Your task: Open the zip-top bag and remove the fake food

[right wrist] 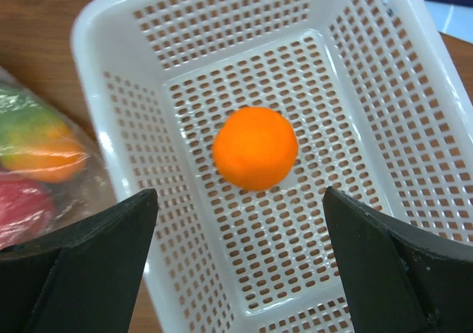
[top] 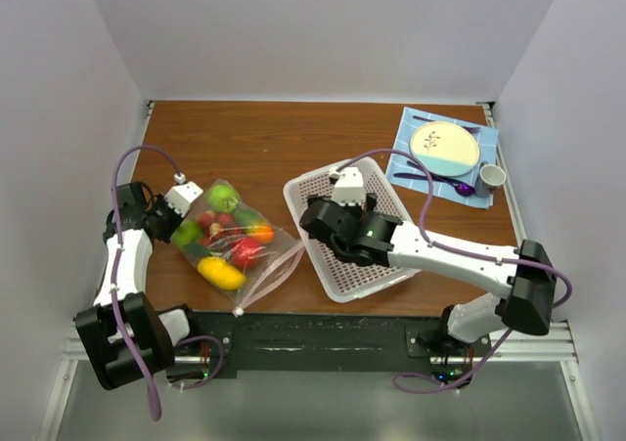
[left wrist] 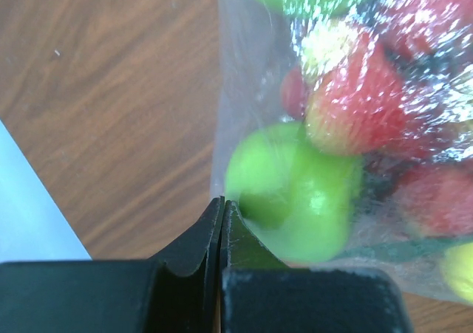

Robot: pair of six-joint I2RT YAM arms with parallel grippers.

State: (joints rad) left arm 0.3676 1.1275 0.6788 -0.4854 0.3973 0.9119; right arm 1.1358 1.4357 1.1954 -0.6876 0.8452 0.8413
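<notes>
The left gripper [left wrist: 222, 204] is pinched shut on the edge of the zip-top bag [left wrist: 244, 89]. The fake food [left wrist: 355, 111] sits inside the bag, just beside this gripper. The right gripper [right wrist: 238, 194] is spread wide apart above a white basket [right wrist: 185, 23]. One orange [right wrist: 255, 158] lies in the basket, right under it.

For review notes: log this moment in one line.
left gripper shut on zip-top bag | right gripper open over basket | orange in basket
</notes>
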